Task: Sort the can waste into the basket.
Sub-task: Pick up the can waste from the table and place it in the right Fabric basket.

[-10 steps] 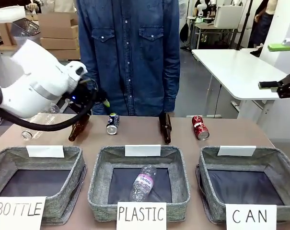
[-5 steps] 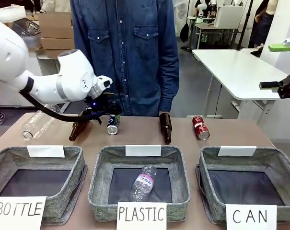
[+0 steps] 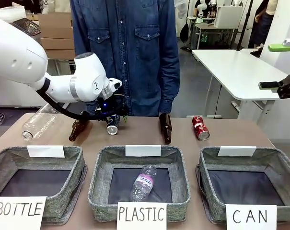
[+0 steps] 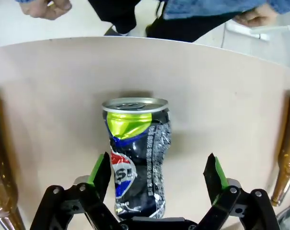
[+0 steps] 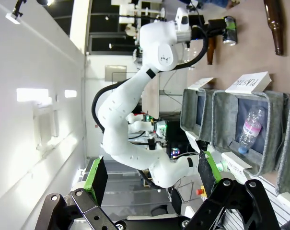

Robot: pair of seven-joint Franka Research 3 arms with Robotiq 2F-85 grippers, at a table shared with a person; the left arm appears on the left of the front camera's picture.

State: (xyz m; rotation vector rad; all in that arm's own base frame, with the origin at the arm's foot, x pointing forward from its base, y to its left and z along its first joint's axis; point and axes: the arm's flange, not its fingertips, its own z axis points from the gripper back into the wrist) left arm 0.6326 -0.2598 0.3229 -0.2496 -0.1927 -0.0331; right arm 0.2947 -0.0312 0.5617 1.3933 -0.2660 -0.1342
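Left gripper (image 4: 156, 167) sat low at the table's far side, jaws open and straddling the lying dark can (image 4: 137, 158), pads apart from its sides, nothing held. Step in hand looked like grasping the first can. Next move called for closing, lifting and carrying right to the CAN basket (image 3: 205, 187). Red can (image 3: 200, 128) lay behind that basket, untouched. Right gripper (image 5: 149, 179) hung wide open, empty.

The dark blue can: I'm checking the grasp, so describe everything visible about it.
The dark blue can is dented, crumpled metal with a silver top rim, a yellow-green patch and a red-white-blue logo. It lies on its side on the table, top toward the person, between the open fingers of the left gripper.
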